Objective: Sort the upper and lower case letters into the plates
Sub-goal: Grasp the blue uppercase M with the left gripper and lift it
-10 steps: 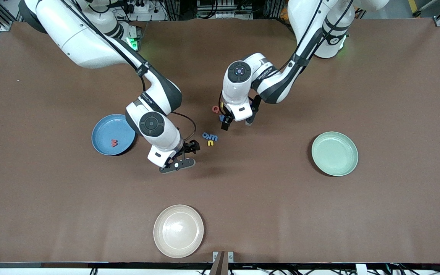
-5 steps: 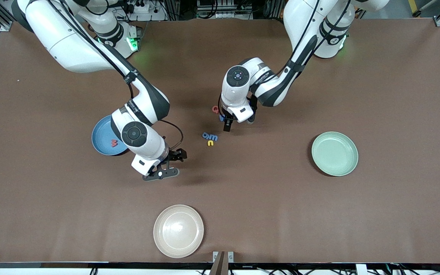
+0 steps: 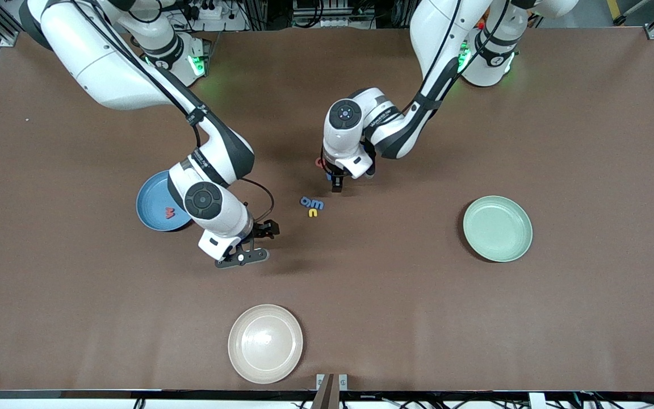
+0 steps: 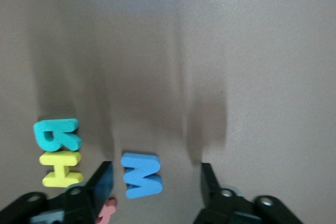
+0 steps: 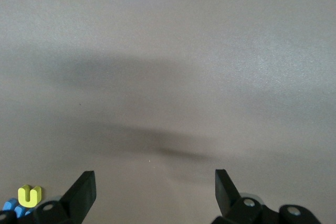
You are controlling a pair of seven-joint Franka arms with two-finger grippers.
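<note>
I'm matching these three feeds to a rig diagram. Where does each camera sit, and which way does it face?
Front view: high across the brown table, facing both white arms' bases.
Left wrist view: on the left arm, looking down past the left hand, which straddles a flat blue letter M.
Right wrist view: on the right arm, looking past the open right hand at bare table.
Shared: the small yellow U-shaped letter.

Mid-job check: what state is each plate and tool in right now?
left tool: open, fingers either side of the blue letter, not yet clamped.
right tool: open, waiting over bare table.
blue plate: holds one red letter.
mint green plate: empty.
cream plate: empty.
</note>
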